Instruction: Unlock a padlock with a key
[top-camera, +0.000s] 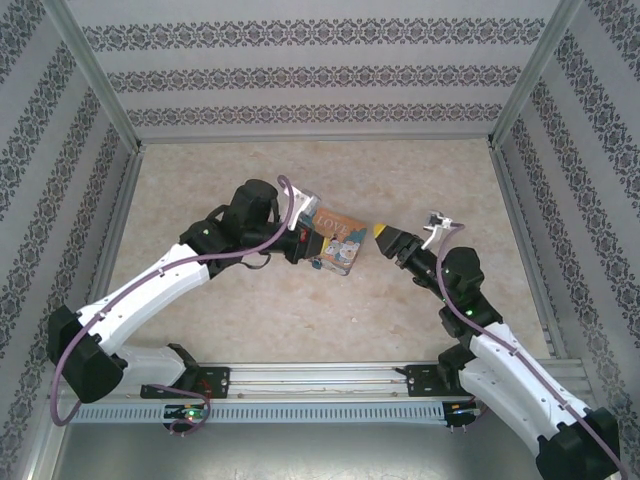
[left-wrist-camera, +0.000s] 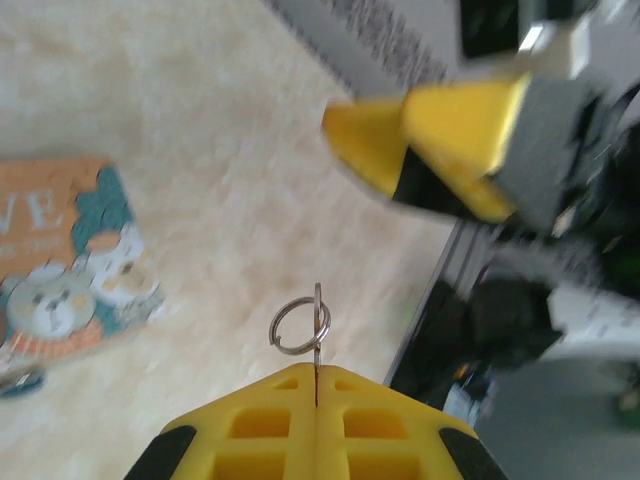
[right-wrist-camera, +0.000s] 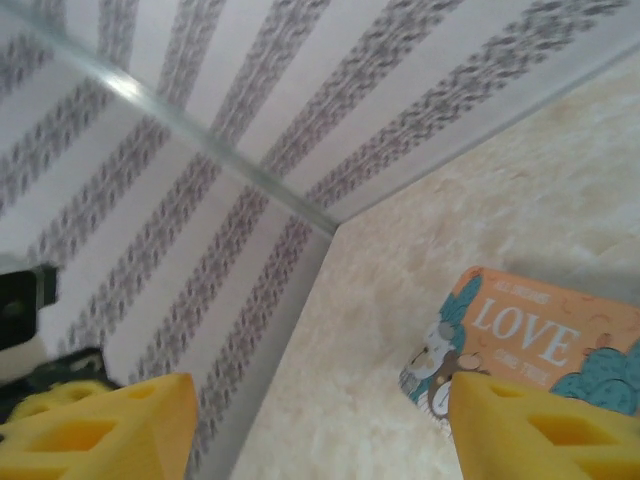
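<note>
In the left wrist view my left gripper (left-wrist-camera: 316, 378) is shut on a thin metal key (left-wrist-camera: 317, 335), which stands edge-on out of the fingertips. A silvery split ring (left-wrist-camera: 299, 327) hangs on the key. In the top view the left gripper (top-camera: 305, 241) sits at the left edge of the orange "LOVE" box (top-camera: 342, 238). A small blue bit at the box's near corner looks like the padlock (left-wrist-camera: 18, 383), mostly cut off by the frame edge. My right gripper (top-camera: 384, 232) is open just right of the box, with nothing between its yellow fingers (right-wrist-camera: 540, 430).
The orange box (right-wrist-camera: 545, 335) lies flat on the beige marbled table (top-camera: 300, 320). Patterned walls with metal posts close in the back and both sides. A metal rail (top-camera: 320, 385) runs along the near edge between the arm bases.
</note>
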